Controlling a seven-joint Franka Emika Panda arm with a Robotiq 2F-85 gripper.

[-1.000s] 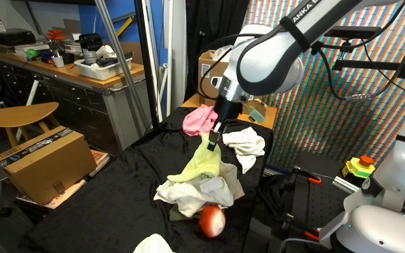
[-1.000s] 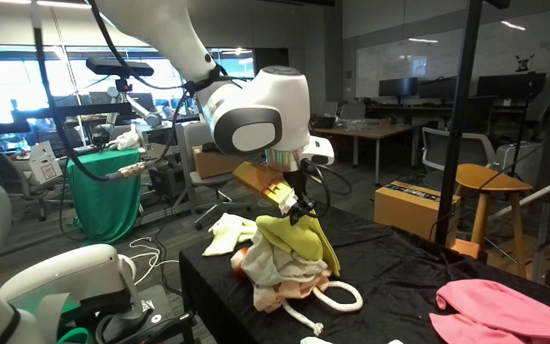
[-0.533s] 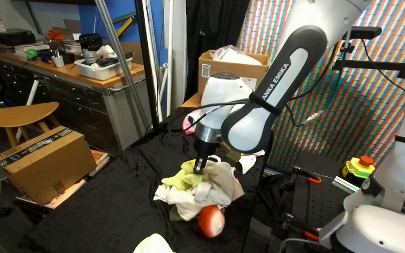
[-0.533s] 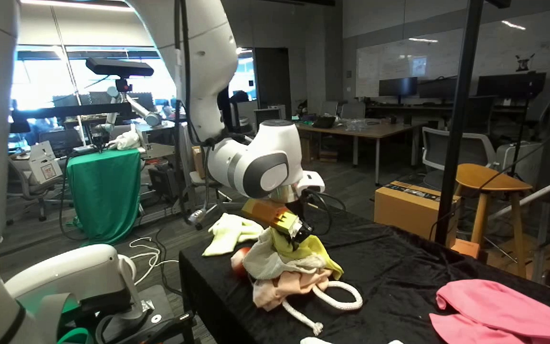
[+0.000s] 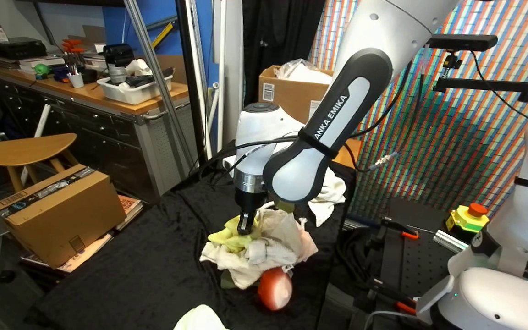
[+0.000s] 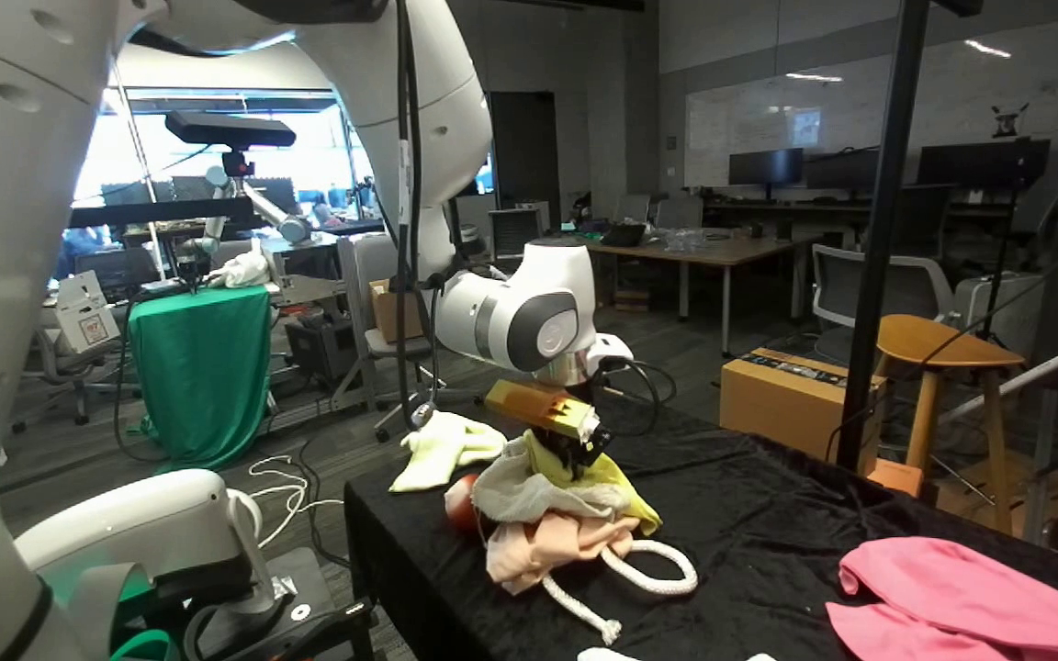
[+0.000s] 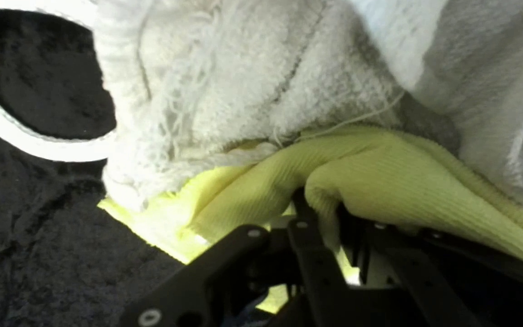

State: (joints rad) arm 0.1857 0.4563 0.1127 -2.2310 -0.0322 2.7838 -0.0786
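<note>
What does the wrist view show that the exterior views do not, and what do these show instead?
Only the wrist view: loose threads on the whitish cloth, and the fold of yellow cloth pinched inside the gripper.
Only the exterior views: the reddish round object, wooden stool and taped cardboard box.
Shared: gripper, both cloths and the white rope.

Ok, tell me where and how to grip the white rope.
The white rope is best gripped at its loop's outer bend, probably from above, across the strand: there it lies flat and uncovered on the black tablecloth, beyond the peach cloth.
</note>
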